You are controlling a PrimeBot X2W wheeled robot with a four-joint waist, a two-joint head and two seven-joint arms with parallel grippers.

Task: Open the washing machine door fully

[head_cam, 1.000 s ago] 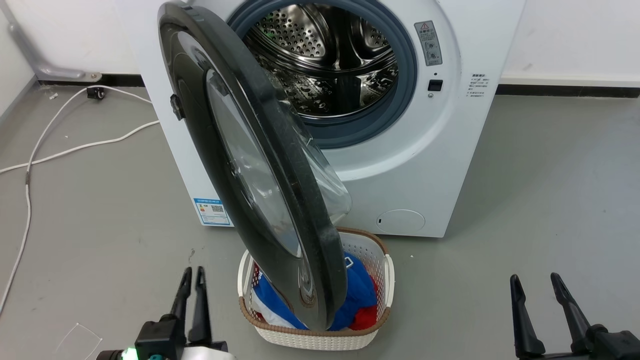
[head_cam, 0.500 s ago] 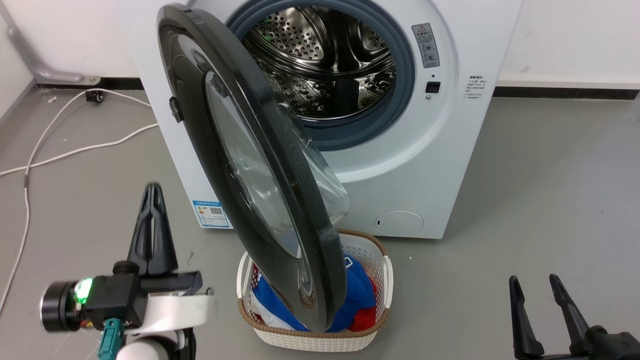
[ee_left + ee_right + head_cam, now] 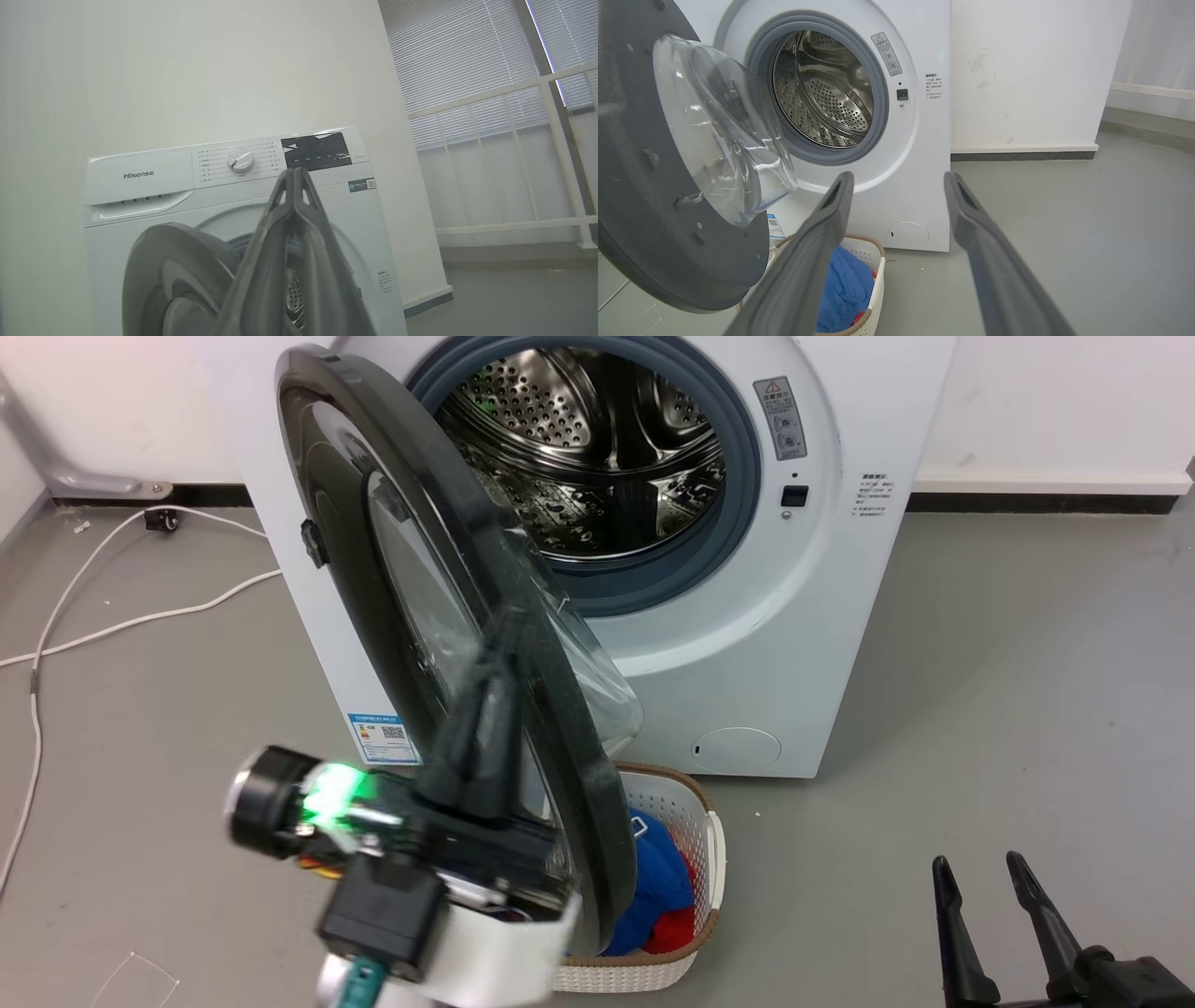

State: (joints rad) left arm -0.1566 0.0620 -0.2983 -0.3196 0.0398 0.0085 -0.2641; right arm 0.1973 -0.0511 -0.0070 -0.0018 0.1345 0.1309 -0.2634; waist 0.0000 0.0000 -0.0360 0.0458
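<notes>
My left gripper [image 3: 499,639], fingers pressed together and empty, stands in front of the half-open door [image 3: 373,476], which hangs over the laundry basket [image 3: 695,821]. I cannot tell if they touch. My right gripper [image 3: 976,873] sits low, fingers spread, holding nothing.

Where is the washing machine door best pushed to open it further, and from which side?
Likely the free rim of the washing machine door, above the laundry basket, pushed from its inner side: it stands half open, edge-on to the robot, too thick to pinch.
</notes>
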